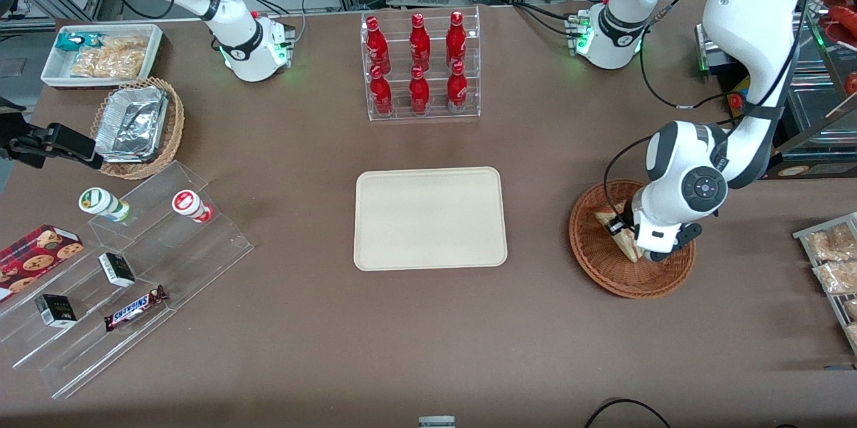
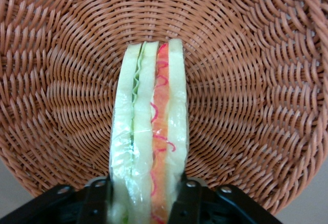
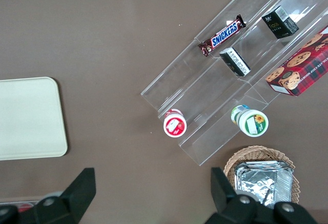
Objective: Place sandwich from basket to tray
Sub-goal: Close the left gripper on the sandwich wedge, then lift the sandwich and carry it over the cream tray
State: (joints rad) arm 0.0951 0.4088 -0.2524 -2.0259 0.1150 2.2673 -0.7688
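Right now the gripper (image 2: 144, 196) is down inside the basket (image 1: 606, 264), its two fingers (image 2: 97, 198) pinching the sandwich (image 2: 149, 131) from either side. Sandwich stands on edge on the wicker, well apart from the tray (image 1: 430, 218).

The front view looks steeply down over the whole worktop (image 1: 294, 321) from some way off. The left wrist view sits close above the basket (image 2: 256, 80), the pincer (image 2: 146, 193) at its edge. The right wrist view looks straight down, sharing the tray (image 3: 28, 119) with the front view.
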